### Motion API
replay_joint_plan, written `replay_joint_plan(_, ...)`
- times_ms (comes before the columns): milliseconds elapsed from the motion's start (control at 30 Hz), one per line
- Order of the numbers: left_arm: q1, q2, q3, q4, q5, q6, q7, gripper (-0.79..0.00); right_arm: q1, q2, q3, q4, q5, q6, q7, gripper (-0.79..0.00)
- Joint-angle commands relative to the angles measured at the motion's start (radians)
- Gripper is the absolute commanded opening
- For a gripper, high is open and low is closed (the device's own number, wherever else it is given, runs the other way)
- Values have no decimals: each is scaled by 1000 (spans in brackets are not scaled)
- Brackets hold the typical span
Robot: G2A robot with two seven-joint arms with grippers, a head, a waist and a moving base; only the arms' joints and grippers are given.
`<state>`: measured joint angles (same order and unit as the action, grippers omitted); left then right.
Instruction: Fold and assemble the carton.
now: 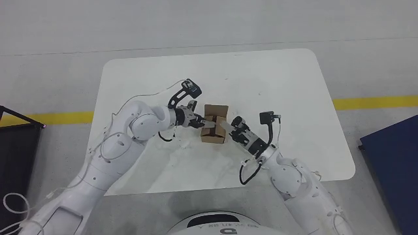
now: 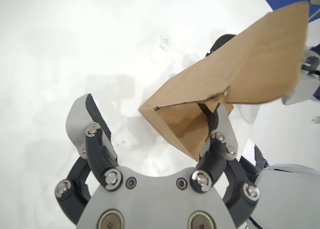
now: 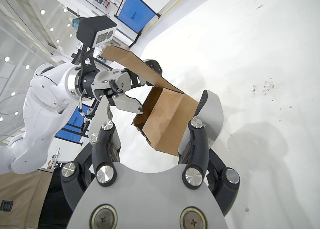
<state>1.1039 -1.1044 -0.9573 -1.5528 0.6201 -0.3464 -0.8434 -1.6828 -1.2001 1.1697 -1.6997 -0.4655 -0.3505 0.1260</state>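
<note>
Carton [image 1: 214, 123]: small and brown, made of cardboard. It stands on the surface [image 1: 274, 85] at mid-frame of the top view, a little below centre. It is partly formed, with one end open.
Flap [image 2: 262, 64]: one long panel, raised and slanting out over the open end, not folded down.
Left gripper [image 2: 155, 112]: at the carton's left side in the top view, facing the open mouth. Jaws spread wide, pinching nothing.
Left fingers [image 2: 222, 125]: one sits at the mouth of the carton, just under the flap's edge. The other is well apart, over bare surface.
Right gripper [image 3: 155, 104]: at the carton's lower right in the top view. Jaws spread, with the carton body between them.
Right fingers [image 3: 203, 104]: one pad is at the carton's side wall, touching or just beside it; I cannot tell which. The other stands apart from the carton's ragged edge.
Arms: the left comes in from the lower left of the top view, the right from the lower right.
Surface: white with rounded corners, and small dark scuffs near the carton.
Floor: a yellow line [image 1: 375, 102] runs behind the surface, and a dark blue mat [image 1: 392, 163] lies at the right edge of the top view.
</note>
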Motion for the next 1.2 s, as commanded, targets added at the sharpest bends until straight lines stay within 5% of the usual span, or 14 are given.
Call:
replay_joint_plan(0, 17, 9, -33, -16, -4, 11, -13, 0, 1, -1, -3, 0, -3, 1, -3, -163)
replay_joint_plan(367, 105, 34, -99, -72, -15, 12, -49, 0, 21, -6, -27, 4, -19, 27, -13, -145)
replay_joint_plan(733, 28, 11, -5, 30, -19, -14, -40, -117, 25, -9, -41, -12, -34, 62, 3, -135)
replay_joint_plan(767, 21, 8, 2, 38, -23, -16, -38, -145, 24, -9, -42, -14, -35, 64, 3, -135)
replay_joint_plan(833, 9, 4, 14, 48, -29, -18, -34, -354, 20, -9, -43, -19, -39, 68, 2, -129)
replay_joint_plan(1167, -37, -5, 39, 46, -5, 10, -37, -785, -19, -4, -36, -117, -155, 130, -22, -34)
